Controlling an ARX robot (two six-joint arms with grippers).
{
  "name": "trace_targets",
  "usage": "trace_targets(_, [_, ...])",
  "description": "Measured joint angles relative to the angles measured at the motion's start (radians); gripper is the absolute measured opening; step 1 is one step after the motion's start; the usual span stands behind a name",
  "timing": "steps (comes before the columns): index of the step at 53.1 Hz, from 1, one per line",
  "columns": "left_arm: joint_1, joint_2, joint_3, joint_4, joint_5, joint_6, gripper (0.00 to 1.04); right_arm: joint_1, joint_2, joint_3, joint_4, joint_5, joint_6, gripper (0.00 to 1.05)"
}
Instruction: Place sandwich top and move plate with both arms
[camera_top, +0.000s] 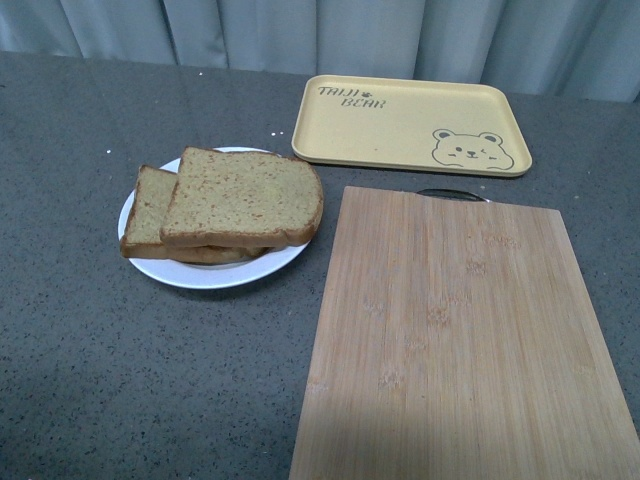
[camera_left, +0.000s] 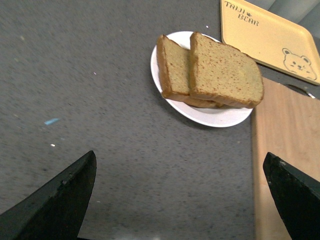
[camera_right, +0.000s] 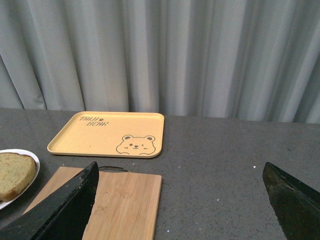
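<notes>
Soft, even light; sharp focus, faint shadows.

The table (camera_top: 90, 370) is open to the left of the plate (camera_top: 205, 276) and in front of it, so a gripper can reach the rim from these sides. On the right, the board (camera_top: 450, 330) lies just beside the plate, with only a narrow strip of table between them. The top slice (camera_top: 245, 195) overhangs the rim on that side and covers it. The tray (camera_top: 400, 125) lies near, behind and to the right. A curtain (camera_top: 300, 30) closes the far edge.
</notes>
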Motion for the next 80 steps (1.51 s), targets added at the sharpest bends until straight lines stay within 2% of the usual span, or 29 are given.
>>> trace_targets(13, [-0.102, 0.72, 0.143, 0.37, 0.055, -0.556, 0.98, 0.0, 0.0, 0.0, 0.0, 0.0, 0.0, 0.95])
trace_targets(22, [-0.196, 0.986, 0.24, 0.48, 0.035, -0.79, 0.98, 0.0, 0.0, 0.0, 0.0, 0.0, 0.0, 0.95])
trace_targets(47, [-0.267, 1.252, 0.397, 0.542, -0.035, -0.919, 0.98, 0.0, 0.0, 0.0, 0.0, 0.0, 0.0, 0.95])
trace_targets(65, [-0.282, 1.348, 0.474, 0.553, -0.035, -0.949, 0.98, 0.0, 0.0, 0.0, 0.0, 0.0, 0.0, 0.95])
trace_targets(74, [-0.289, 1.397, 0.518, 0.543, -0.033, -0.974, 0.7, 0.0, 0.0, 0.0, 0.0, 0.0, 0.0, 0.95])
trace_targets(80, [-0.288, 1.416, 0.538, 0.538, -0.032, -0.981, 0.55, 0.0, 0.0, 0.0, 0.0, 0.0, 0.0, 0.95])
